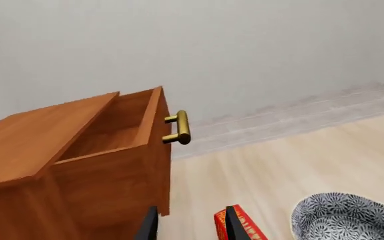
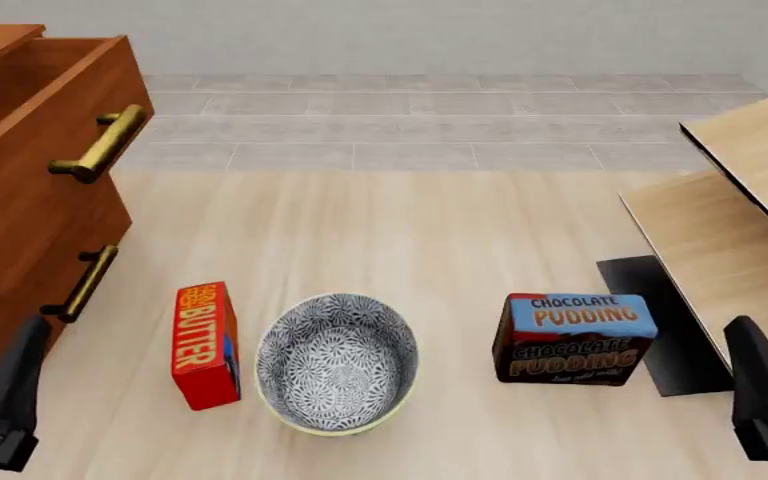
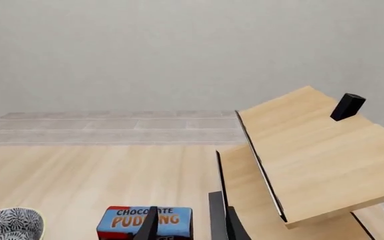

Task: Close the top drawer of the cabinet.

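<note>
The reddish-brown cabinet (image 2: 4, 290) stands at the far left of the front view. Its top drawer (image 2: 51, 175) is pulled out, showing a hollow inside (image 1: 112, 127), and its brass bar handle (image 2: 97, 143) faces the room. My left gripper (image 2: 11, 390) hangs low beside the cabinet's lower front, below and short of the handle (image 1: 178, 128). The left gripper (image 1: 192, 227) is open and holds nothing. My right gripper (image 2: 764, 390) is far off at the lower right. The right gripper (image 3: 188, 227) is open too, with nothing between its fingers.
A red butter box (image 2: 207, 343), a patterned bowl (image 2: 337, 362) and a chocolate pudding box (image 2: 574, 338) stand in a row on the pale floor. Pale light-wood furniture (image 2: 744, 230) fills the right side. A lower drawer's brass handle (image 2: 84, 283) sits under the top drawer.
</note>
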Robot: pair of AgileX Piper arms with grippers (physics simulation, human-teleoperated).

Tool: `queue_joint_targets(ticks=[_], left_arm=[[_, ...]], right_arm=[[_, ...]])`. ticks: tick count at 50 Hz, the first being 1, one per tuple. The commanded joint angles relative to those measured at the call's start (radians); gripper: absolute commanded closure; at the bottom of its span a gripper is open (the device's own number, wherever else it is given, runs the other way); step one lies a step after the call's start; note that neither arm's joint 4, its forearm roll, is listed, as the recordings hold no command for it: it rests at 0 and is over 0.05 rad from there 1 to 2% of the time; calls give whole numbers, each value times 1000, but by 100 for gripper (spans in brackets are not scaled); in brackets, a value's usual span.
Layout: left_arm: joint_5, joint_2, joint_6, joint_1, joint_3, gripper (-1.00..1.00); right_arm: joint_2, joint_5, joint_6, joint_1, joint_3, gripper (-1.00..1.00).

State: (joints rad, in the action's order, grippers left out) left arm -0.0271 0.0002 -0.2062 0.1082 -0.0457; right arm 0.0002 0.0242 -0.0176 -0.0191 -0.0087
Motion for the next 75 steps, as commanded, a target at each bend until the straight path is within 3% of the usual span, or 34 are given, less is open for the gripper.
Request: queue_joint_targets(ticks=[1,2,4,13,23,33,36,43,51,53,56,58,61,75], left_arm=[[-47,0,-143,58,28,-100],[-37,0,-129,62,22,-100],[-52,0,-175,67,31,-100],[-66,0,-243,96,34,-100],[-67,0,-259,110,26,-100],[-121,0,-346,165,43,-100],[-136,0,-359,206,42,-100],[-137,0,-372,203,44,-100],[-167,0,-518,231,45,-100],[-171,0,-525,227,45,-100],[-185,2,-602,248,45,-100],[-182,3,-596,250,46,-100],[-257,70,-663,265,46,-100],[-608,400,-722,256,46,-100]], right_arm=[[0,2,-4,-1,-1,-100],[0,1,-4,0,-1,-100],[0,2,-3,3,0,-100],[0,0,-10,9,3,-100],[0,1,-17,9,0,-100],[0,-2,-27,15,3,-100],[0,-1,-31,17,5,-100],[0,-2,-35,15,6,-100],[0,-5,-37,18,8,-100],[0,-5,-37,19,8,-100],[0,-5,-39,21,8,-100],[0,-5,-39,22,8,-100],[0,-4,-42,23,8,-100],[0,-5,-43,19,8,-100]])
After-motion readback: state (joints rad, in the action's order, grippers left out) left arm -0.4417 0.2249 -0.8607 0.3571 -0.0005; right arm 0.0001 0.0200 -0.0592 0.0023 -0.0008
